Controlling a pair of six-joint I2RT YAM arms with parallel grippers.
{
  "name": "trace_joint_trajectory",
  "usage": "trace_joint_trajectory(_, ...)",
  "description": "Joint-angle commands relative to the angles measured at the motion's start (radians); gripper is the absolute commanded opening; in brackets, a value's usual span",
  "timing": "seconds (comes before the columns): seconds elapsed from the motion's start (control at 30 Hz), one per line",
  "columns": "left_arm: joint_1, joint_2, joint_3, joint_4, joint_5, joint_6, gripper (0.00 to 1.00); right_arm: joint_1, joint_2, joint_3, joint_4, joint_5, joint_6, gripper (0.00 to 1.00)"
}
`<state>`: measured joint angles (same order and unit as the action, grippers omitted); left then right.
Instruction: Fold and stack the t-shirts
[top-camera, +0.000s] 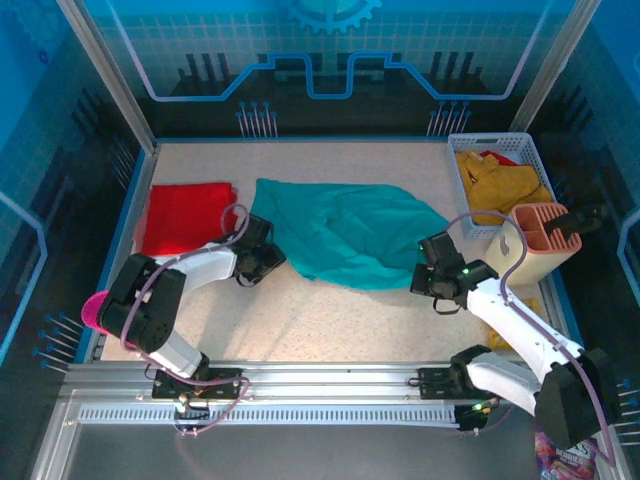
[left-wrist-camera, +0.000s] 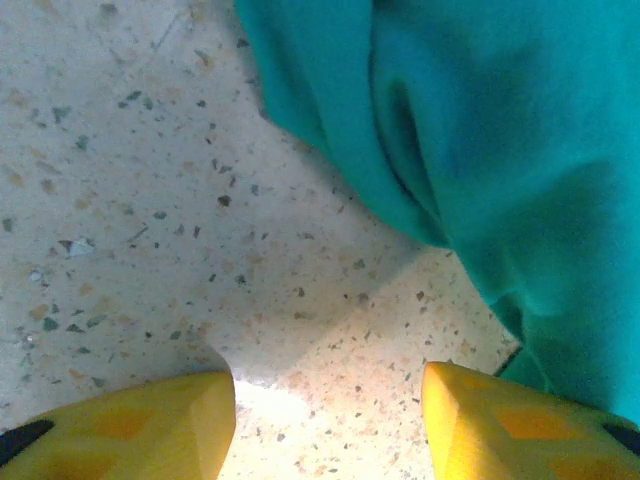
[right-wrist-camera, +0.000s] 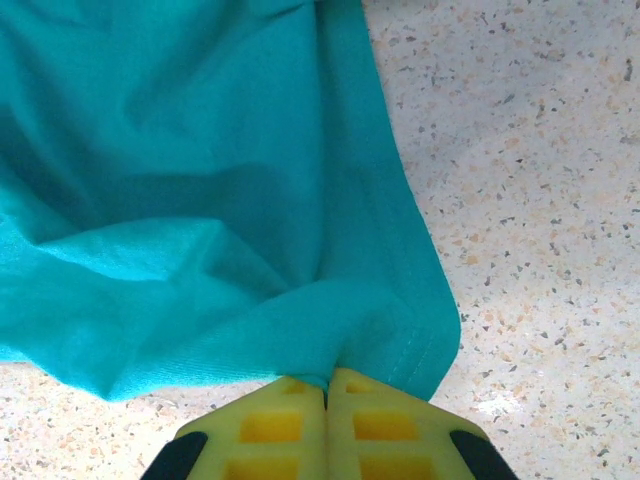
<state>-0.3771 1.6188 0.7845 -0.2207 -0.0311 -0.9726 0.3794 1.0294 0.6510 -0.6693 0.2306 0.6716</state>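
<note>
Pinching the near right corner of the teal t-shirt (top-camera: 345, 235), the right gripper (right-wrist-camera: 325, 385) has its fingers pressed together on the hem, and cloth bunches out from between them. That grip probably serves as an anchor so the rumpled shirt can be pulled flat across the table (top-camera: 330, 320). The left gripper (left-wrist-camera: 328, 382) hangs low with its fingers apart over bare tabletop, just beside the shirt's left edge and holding nothing. It looks placed to take the opposite corner, so both arms can stretch the cloth before a fold. The red t-shirt (top-camera: 183, 215) lies folded flat at the left, likely the base of the stack. The yellow t-shirts (top-camera: 495, 180) are heaped in the white basket (top-camera: 488, 137) at the far right, not yet folded.
</note>
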Motion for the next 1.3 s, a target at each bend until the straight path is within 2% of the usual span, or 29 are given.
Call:
trace_joint_trajectory(0.0, -0.073, 0.189, 0.129, 0.272, 0.129, -0.023, 0.53, -0.028, -0.022, 0.020, -0.020, -0.004, -0.021, 0.00)
trace_joint_trajectory(0.17, -0.093, 0.292, 0.384, 0.150, 0.112, 0.019, 0.53, -0.065, -0.026, 0.018, -0.008, -0.015, -0.034, 0.00)
trace_joint_trajectory(0.3, -0.099, 0.392, 0.546, 0.111, 0.149, 0.019, 0.52, -0.091, -0.028, 0.028, -0.003, -0.034, -0.042, 0.00)
trace_joint_trajectory(0.47, -0.116, 0.435, 0.633, 0.124, 0.173, 0.002, 0.52, -0.108, -0.038, 0.016, -0.002, -0.040, -0.050, 0.00)
trace_joint_trajectory(0.7, -0.141, 0.439, 0.717, -0.038, 0.136, 0.095, 0.52, -0.125, -0.047, 0.000, -0.002, -0.056, -0.058, 0.00)
trace_joint_trajectory(0.77, -0.141, 0.413, 0.702, -0.088, 0.104, 0.126, 0.52, -0.129, -0.051, 0.002, -0.003, -0.058, -0.061, 0.00)
trace_joint_trajectory(0.9, -0.139, 0.277, 0.547, -0.078, 0.050, 0.158, 0.48, -0.138, -0.045, 0.011, 0.000, -0.071, -0.066, 0.00)
trace_joint_trajectory(1.1, -0.139, 0.080, 0.252, 0.114, 0.076, 0.207, 0.49, -0.142, -0.038, 0.018, 0.008, -0.090, -0.072, 0.00)
trace_joint_trajectory(1.27, -0.143, 0.064, 0.142, 0.166, 0.150, 0.194, 0.45, -0.146, -0.049, 0.013, 0.009, -0.098, -0.075, 0.00)
